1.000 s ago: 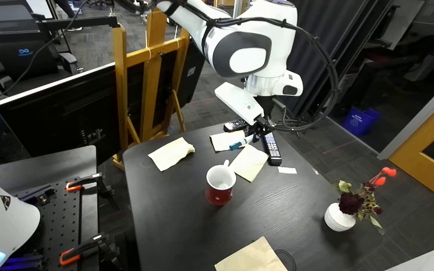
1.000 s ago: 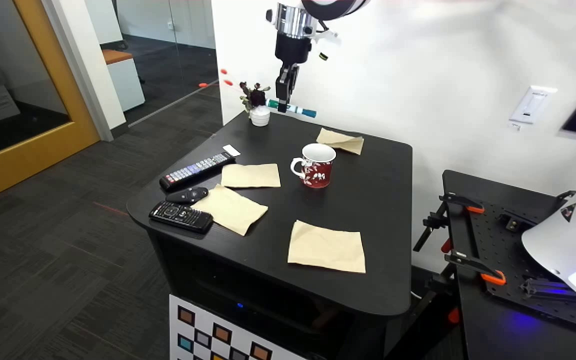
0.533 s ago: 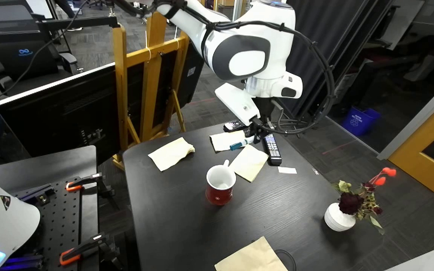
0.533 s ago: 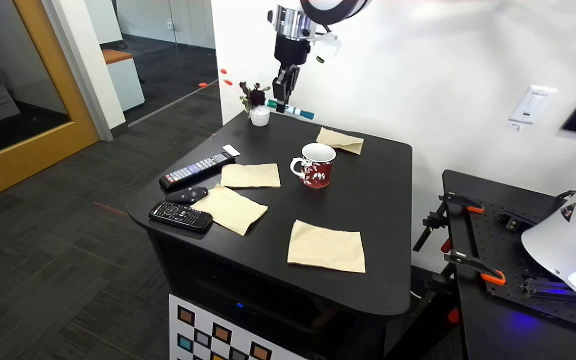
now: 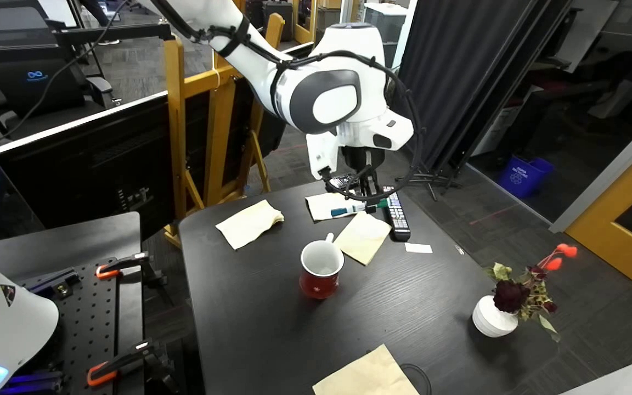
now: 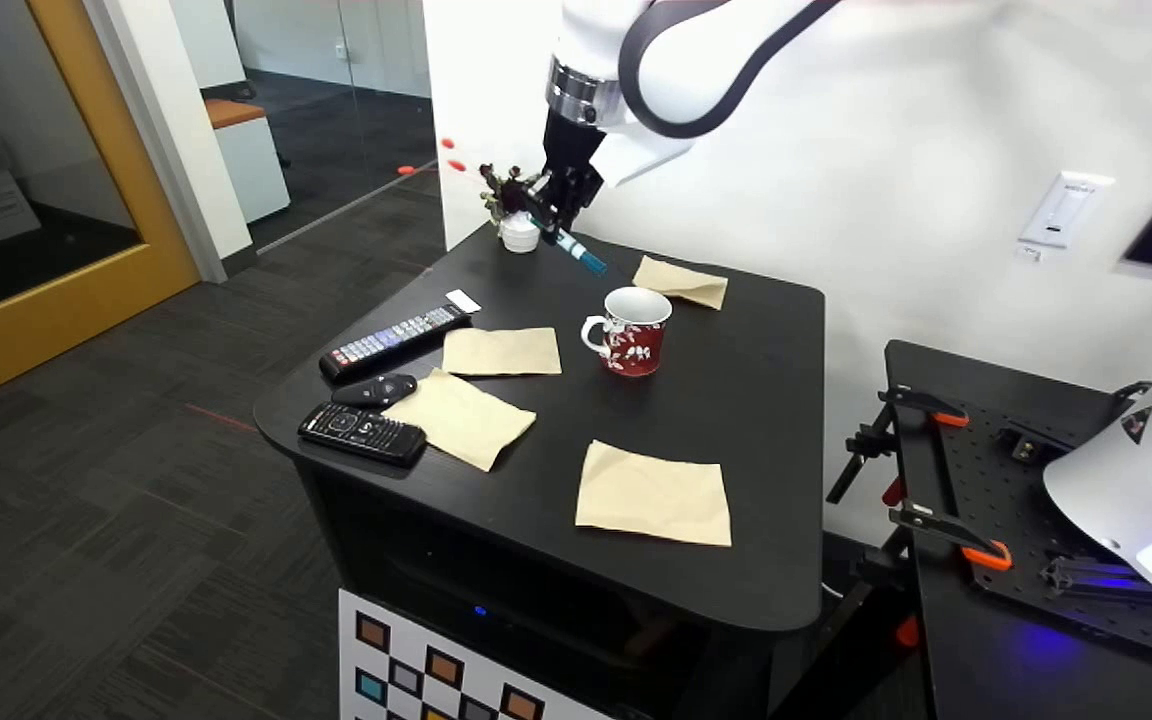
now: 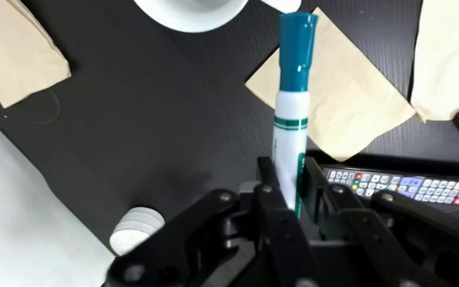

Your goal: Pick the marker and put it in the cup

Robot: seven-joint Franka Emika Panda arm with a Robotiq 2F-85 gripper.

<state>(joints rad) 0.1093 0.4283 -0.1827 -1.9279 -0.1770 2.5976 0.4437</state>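
Note:
My gripper [image 7: 287,169] is shut on the marker [image 7: 293,107], with one finger on each side of its white barrel. The marker's teal capped end points out ahead of the fingers. In both exterior views the gripper [image 5: 371,204] [image 6: 552,225] holds the marker [image 5: 349,209] [image 6: 579,252] above the table. In an exterior view the marker tilts with its teal end lower. The red cup [image 5: 319,282] [image 6: 636,345] stands upright on the table, apart from the marker. In the wrist view only part of the cup's white rim [image 7: 191,22] and handle shows at the top edge.
Several tan napkins [image 5: 362,237] [image 6: 654,495] lie around the cup on the black table [image 6: 726,400]. A long black remote [image 5: 396,216] and smaller remotes [image 6: 361,432] lie near one edge. A white flower vase [image 5: 494,316] [image 6: 520,232] stands at another edge.
The marker has stayed in the shut gripper. The wrist has swung and tilted in the last half second. The marker's teal end dips lower, and its green end now shows. The cup has not moved.

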